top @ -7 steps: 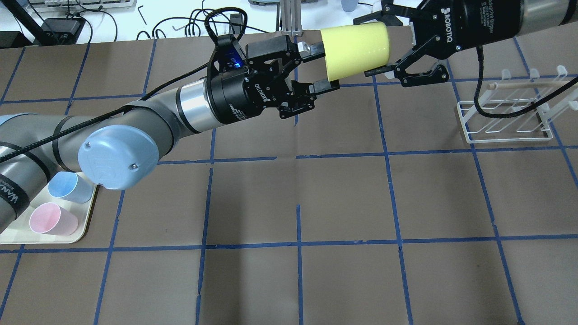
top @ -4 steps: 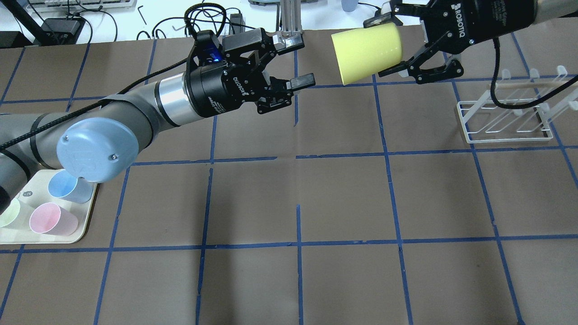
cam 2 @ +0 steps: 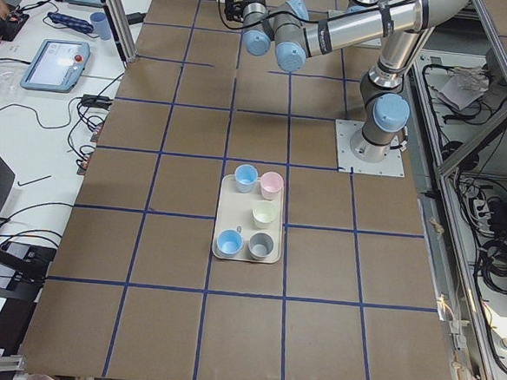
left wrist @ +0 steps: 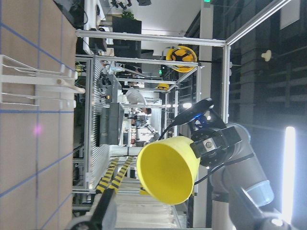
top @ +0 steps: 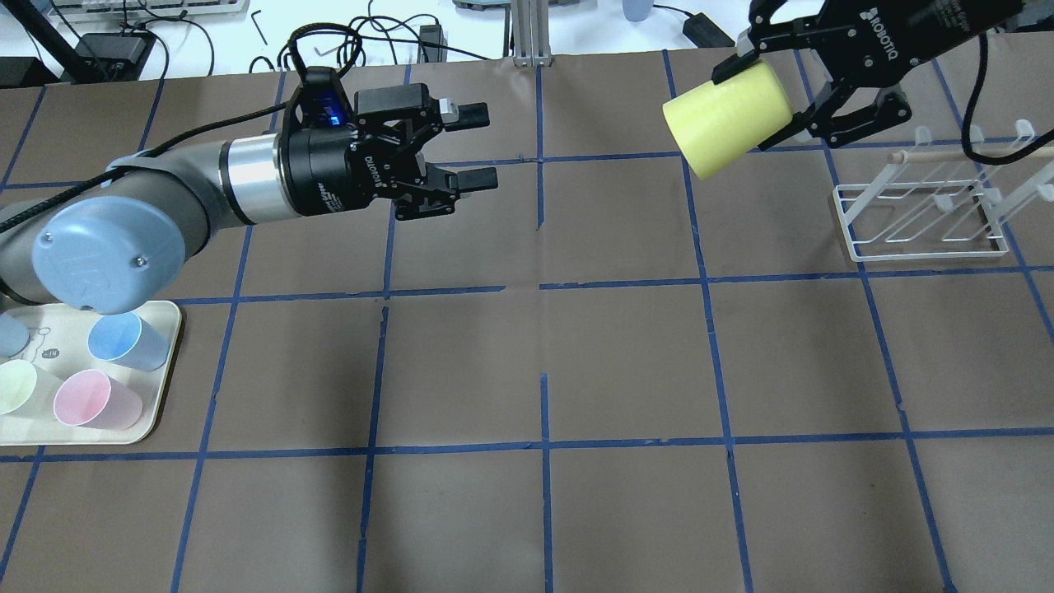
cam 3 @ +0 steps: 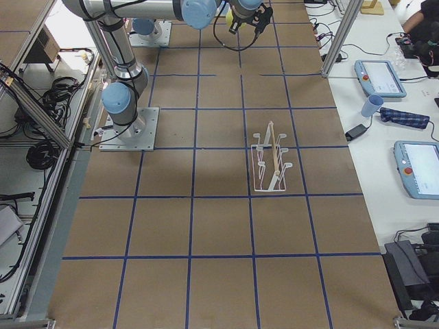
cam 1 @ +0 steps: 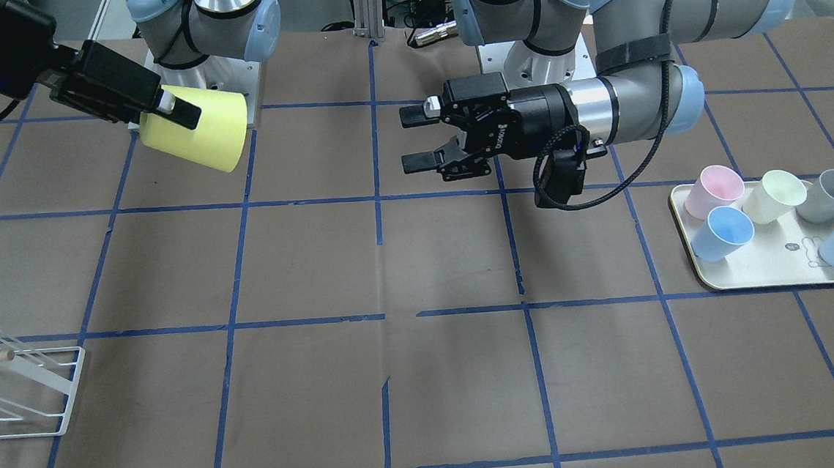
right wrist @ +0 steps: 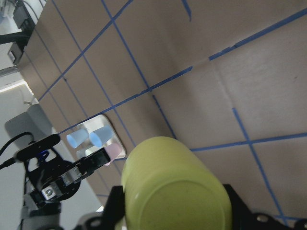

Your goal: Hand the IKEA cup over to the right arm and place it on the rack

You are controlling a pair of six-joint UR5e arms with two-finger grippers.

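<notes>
Slippage is the main worry here. The right gripper (top: 751, 105) is clenched on the bright yellow tapered plastic IKEA cup (top: 720, 123), pinching its narrower, closed end. The cup hangs in the air tipped on its side, open mouth pointing away from the wrist. It is above the brown paper-covered tabletop (top: 626, 362) and near, but not over, the small white wire rack (top: 926, 254). Smooth tapered walls held at the small end could, I judge, squirt out of the grip if the wrist swings fast while turning the mouth downward. The rack is the second risk: it looks light, and a cup rim meeting a slanted prong or the pale wooden peg (top: 947, 153) off-centre could shove or tip it instead of seating. Letting go before the cup has settled over a prong would drop it onto the tabletop, where it would likely roll. The left gripper (top: 486, 144) is released and empty, well apart from the cup, so the hand-over looks done. The cream rectangular tray (cam 1: 772, 271) of pastel cups (cam 1: 729, 230) lies far from the rack.
</notes>
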